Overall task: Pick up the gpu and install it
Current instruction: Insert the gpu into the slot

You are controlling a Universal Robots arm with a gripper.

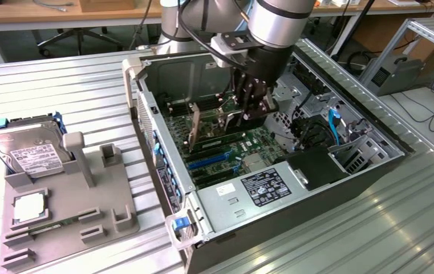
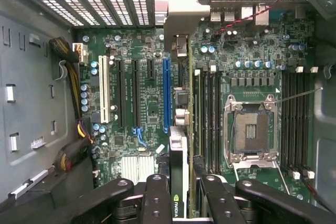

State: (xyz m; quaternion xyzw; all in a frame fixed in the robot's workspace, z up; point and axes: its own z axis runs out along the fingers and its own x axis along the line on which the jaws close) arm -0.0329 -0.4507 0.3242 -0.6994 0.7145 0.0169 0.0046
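A ribbed silvery metal bench (image 1: 72, 91) carries an open computer case (image 1: 178, 74). Wooden desks (image 1: 49, 11) and an office chair (image 1: 80, 37) stand behind it. Inside the case, the tool (image 1: 247, 114) is clamped narrowly on the gpu (image 2: 178, 182), held on edge over the green motherboard (image 2: 147, 103), just beside a long blue slot (image 2: 166, 95). The card's edge reads NVIDIA. At the exterior view's lower left, a grey holder (image 1: 87, 194) keeps a hard drive (image 1: 27, 151); its white label is too small to read.
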